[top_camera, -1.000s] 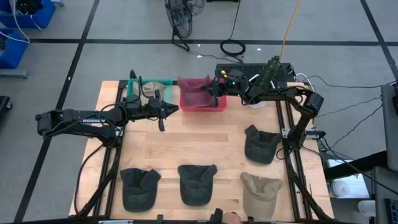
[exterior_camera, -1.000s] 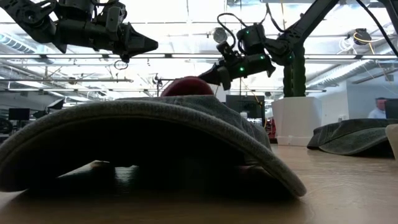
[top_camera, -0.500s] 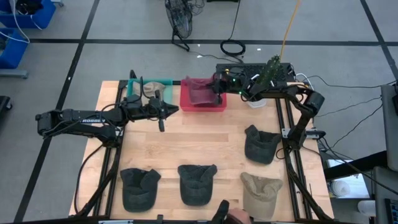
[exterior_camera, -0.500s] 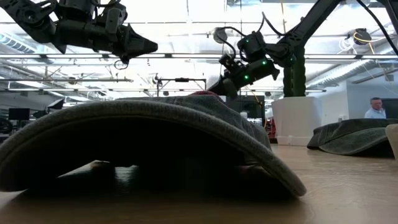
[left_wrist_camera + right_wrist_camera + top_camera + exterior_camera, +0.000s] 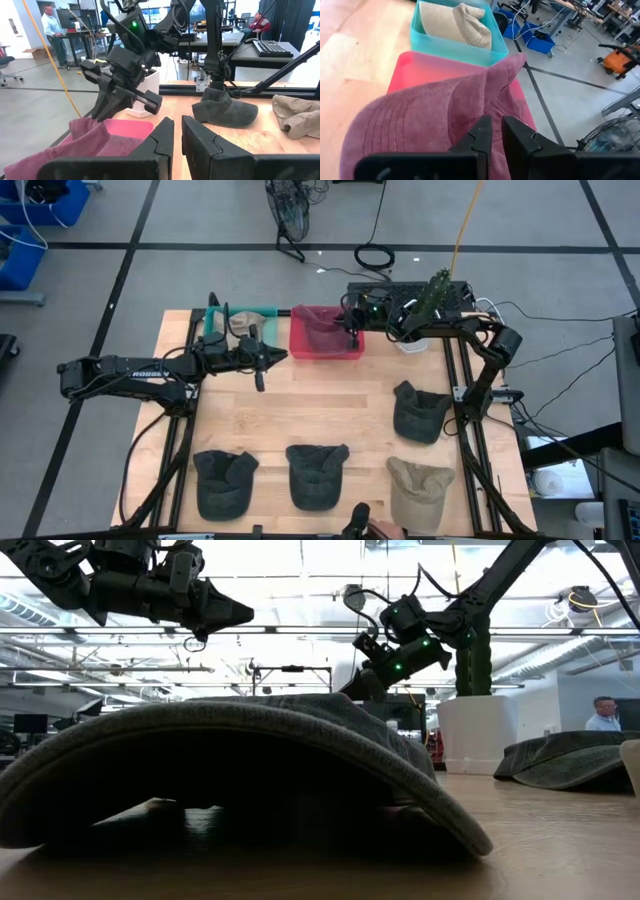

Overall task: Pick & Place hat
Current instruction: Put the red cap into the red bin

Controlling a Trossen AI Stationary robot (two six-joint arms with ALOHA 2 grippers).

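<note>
Right gripper (image 5: 350,328): fingers nearly closed, a narrow slit between them, poised just above the maroon hat (image 5: 322,333); contact unclear. Hat lying in the pink bin (image 5: 300,350), beside the teal bin (image 5: 212,327). Right arm stretched across the table's far edge. Left gripper (image 5: 283,356): almost shut, empty, hovering just beside the pink bin.

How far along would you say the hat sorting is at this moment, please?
Done: a tan hat lies in the teal bin. In hand: the right gripper is over the red bin, with the maroon hat lying in that bin; its grip cannot be told. The left gripper waits, shut. Left: three dark hats and a tan hat on the table.
</note>
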